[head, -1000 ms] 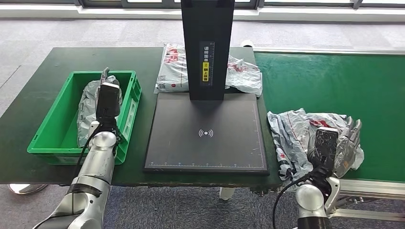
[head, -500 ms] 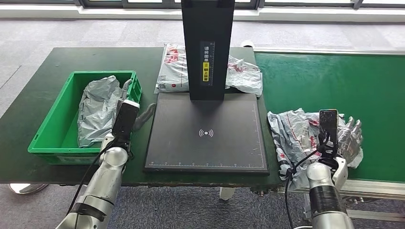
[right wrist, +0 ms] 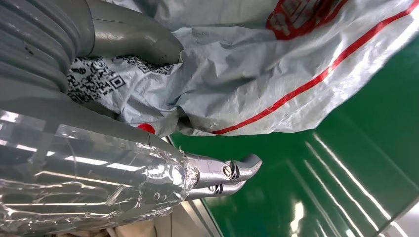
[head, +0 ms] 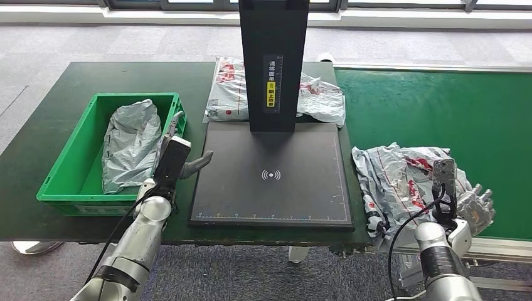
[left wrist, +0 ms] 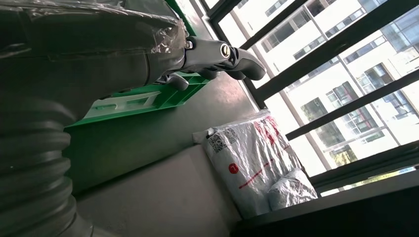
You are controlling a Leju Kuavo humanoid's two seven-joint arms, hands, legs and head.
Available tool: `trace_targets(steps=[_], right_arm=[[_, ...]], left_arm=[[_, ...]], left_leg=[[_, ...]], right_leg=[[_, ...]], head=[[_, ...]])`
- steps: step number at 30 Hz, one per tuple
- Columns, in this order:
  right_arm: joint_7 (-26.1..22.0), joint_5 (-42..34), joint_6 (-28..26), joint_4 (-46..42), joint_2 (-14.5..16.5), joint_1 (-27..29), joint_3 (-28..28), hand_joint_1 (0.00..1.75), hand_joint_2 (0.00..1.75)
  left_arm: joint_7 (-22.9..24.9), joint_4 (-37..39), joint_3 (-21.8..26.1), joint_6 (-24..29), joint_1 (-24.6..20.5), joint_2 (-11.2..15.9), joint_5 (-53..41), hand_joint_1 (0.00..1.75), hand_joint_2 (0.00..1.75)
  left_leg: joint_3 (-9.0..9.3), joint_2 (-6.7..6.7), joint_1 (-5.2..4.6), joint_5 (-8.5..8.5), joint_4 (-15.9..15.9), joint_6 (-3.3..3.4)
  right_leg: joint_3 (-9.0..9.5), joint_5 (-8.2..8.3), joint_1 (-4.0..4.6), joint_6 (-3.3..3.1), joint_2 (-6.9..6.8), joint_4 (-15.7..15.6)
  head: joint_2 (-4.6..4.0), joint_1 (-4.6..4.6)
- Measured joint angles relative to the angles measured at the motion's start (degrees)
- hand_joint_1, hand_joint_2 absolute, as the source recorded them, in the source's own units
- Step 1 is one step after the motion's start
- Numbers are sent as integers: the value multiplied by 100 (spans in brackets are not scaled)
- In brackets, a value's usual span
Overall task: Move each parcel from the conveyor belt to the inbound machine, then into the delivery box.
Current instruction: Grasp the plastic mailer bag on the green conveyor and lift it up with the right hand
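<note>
At the far left of the dark green table (head: 44, 113) sits the green delivery box (head: 69, 182), and inside it lies a crumpled grey parcel (head: 128, 144) resting along the box's right half. Just beside the box's right wall, between it and the inbound machine, the left hand (head: 182, 160) hovers with nothing in it, its thumb (head: 199, 161) sticking out toward the machine and its fingers spread apart; the left wrist view shows the same empty hand (left wrist: 217, 54) above the box's green rim (left wrist: 143, 101). The inbound machine's flat black scanning plate (head: 270, 175) lies in the middle of the table with nothing on it, and its black upright column (head: 273, 63) rises from the far edge. Behind that column a white parcel with red print (head: 232, 88) lies on the table, partly hidden by the column; it is also seen in the left wrist view (left wrist: 252, 168). To the right, on the green conveyor belt (head: 439, 106), lies another crumpled grey parcel with red stripes (head: 389, 182), near the belt's front edge. The right hand (head: 473, 204) rests at that parcel's right side, and in the right wrist view its thumb (right wrist: 133, 37) presses on the wrinkled plastic (right wrist: 276, 74) while its fingers (right wrist: 222, 175) reach past the parcel's edge above the belt; whether it truly grips the parcel I cannot tell.
</note>
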Motion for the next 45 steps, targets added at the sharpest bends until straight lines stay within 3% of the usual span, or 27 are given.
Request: trace_targets(steps=[6,11,17,21,28,31,37,41,45], right_arm=[[436,242,229,378,-158,-6,-87,0,175],[961,570,775,626,-194,-27,-88,0,175],[1102,669,986,771,-196,-60,-88,0,175],[1192,779,1373,831,-195,-96,-88,171,175],[953,904,1349,881,-171,-140,-88,175,175],[499,866,1072,882,-146,-181,-88,175,175],[-1293,165,19,704,25,-236,-192,175,175],[-2512,-384,-85,231,309,-238,-534,175,175],[-3400,-1203,-98,-385,593,-207,-784,175,175]], left_arm=[[-8,209,-75,18,-108,44,43,0,175],[20,341,-138,47,-185,51,37,0,175],[28,449,-166,59,-228,51,23,0,175],[42,518,-170,59,-265,51,18,0,175],[30,733,-170,124,-351,51,3,0,175],[-10,846,-169,173,-385,53,11,0,175],[-186,1025,-164,273,-394,65,99,0,175],[-291,1130,-154,325,-394,81,185,0,175],[-367,1228,-149,361,-394,90,274,0,175]], left_leg=[[0,2,0,0,0,1],[0,3,1,0,0,1],[0,3,1,-1,0,1],[0,2,1,0,0,1],[0,2,1,0,0,1],[0,2,1,0,0,1],[-1,2,1,1,-1,-1],[-1,2,2,3,-1,-2],[-2,-1,2,5,-1,-1]], right_leg=[[-1,1,1,0,3,0],[-1,0,2,0,4,2],[-1,0,1,0,4,2],[0,0,1,0,4,2],[1,1,2,0,4,4],[1,1,1,0,4,5],[1,1,2,0,3,7],[0,1,2,-1,4,9],[-1,1,2,-1,0,10]], head=[[0,0],[0,0],[0,0],[0,0],[0,0],[0,0],[0,0],[0,0],[0,0]])
